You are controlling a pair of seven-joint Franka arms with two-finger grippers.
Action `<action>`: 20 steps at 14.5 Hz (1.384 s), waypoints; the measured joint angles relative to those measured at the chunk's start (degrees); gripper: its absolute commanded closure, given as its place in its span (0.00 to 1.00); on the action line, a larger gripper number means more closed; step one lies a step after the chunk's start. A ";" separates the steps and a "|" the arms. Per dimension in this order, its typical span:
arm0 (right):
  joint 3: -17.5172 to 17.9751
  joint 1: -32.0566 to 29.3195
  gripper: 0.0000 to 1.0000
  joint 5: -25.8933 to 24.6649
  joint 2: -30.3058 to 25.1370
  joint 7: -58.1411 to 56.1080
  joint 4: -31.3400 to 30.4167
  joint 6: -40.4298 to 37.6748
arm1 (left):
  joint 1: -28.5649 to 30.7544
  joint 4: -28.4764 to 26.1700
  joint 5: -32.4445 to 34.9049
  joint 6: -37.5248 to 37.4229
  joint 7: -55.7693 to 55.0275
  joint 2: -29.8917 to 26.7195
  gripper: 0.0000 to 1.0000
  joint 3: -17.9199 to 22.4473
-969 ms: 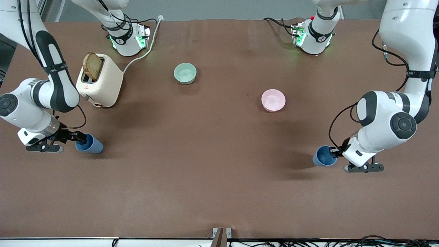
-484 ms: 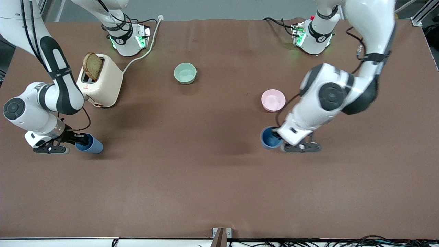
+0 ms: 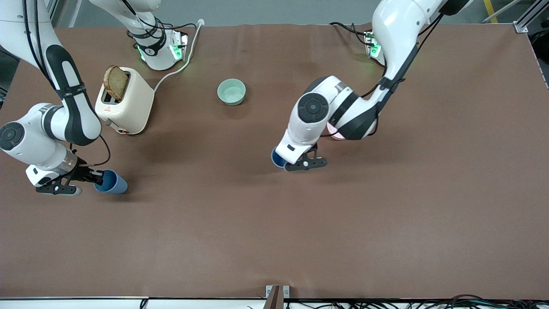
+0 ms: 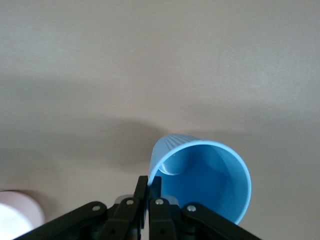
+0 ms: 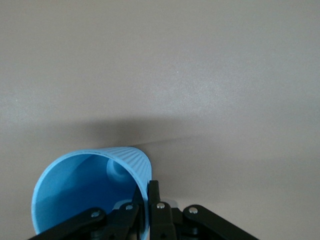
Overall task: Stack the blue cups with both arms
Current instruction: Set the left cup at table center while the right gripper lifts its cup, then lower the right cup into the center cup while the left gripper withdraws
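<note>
While I've got a cup pinched in each pincer, I'd say I'm in the carry step: both picked, neither stacked yet. My left gripper [image 3: 286, 162] has its fingers pressed on the rim wall of one blue cup [image 3: 277, 158], one finger inside and one outside, hanging over the bare middle of the table, with the pink bowl [image 3: 336, 134] mostly hidden under that arm's elbow. My right gripper [image 3: 91, 177] clamps the other blue cup [image 3: 112, 183] the same way at the right arm's end of the table, nearer the front camera than the toaster [image 3: 125, 105]; can't tell if that cup is lifted or touching.

Next, I reckon one cup gets set upright and the other lined up over its mouth.

Plenty of open brown table [image 3: 266, 231] between the two cups; the green bowl [image 3: 231, 91] sits well apart.
</note>
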 measured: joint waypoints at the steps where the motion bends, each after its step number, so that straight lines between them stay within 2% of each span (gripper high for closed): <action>1: 0.03 0.01 0.99 0.03 -0.06 0.00 1.10 -2.66 | -0.40 0.47 0.28 1.61 -0.88 1.25 0.99 0.01; 3: 0.19 0.19 0.99 0.81 -0.90 0.00 5.54 -10.43 | -0.59 1.03 0.33 3.85 -1.60 3.14 0.96 0.02; 5: 0.39 1.17 0.99 3.03 -3.12 0.00 11.34 -19.93 | -0.74 1.22 0.33 4.53 -2.01 4.24 0.88 0.02; 6: 0.58 2.11 0.99 3.94 -4.27 0.24 14.48 -25.27 | -0.81 1.29 0.33 4.79 -2.12 4.53 0.74 0.02; 7: 0.91 3.27 0.99 5.02 -5.26 1.60 17.55 -29.99 | -0.87 1.33 0.33 5.09 -2.14 4.69 0.48 0.02; 8: 1.61 4.40 0.99 5.88 -6.03 4.30 20.26 -33.40 | -0.91 1.36 0.33 5.26 -2.16 4.72 0.06 0.02; 9: 3.03 5.22 0.99 6.35 -6.64 7.95 22.37 -35.51 | -0.93 1.48 0.33 5.30 -2.17 4.72 0.00 0.01; 14: 17.17 6.86 0.99 6.57 -10.46 32.25 25.23 -37.47 | 0.76 3.63 0.52 3.60 -2.20 2.52 0.00 0.37; 17: 26.87 7.63 0.99 6.15 -12.63 44.98 25.24 -39.79 | 6.93 4.67 0.77 -3.64 -0.32 -4.58 0.00 0.43; 18: 29.87 8.65 0.99 4.62 -12.76 49.83 25.23 -39.79 | 9.57 4.71 0.79 -5.81 1.66 -7.48 0.00 0.44; 20: 33.36 12.24 0.99 -0.05 -12.60 59.29 25.14 -39.05 | 14.54 4.70 0.80 -9.75 6.15 -12.50 0.00 0.39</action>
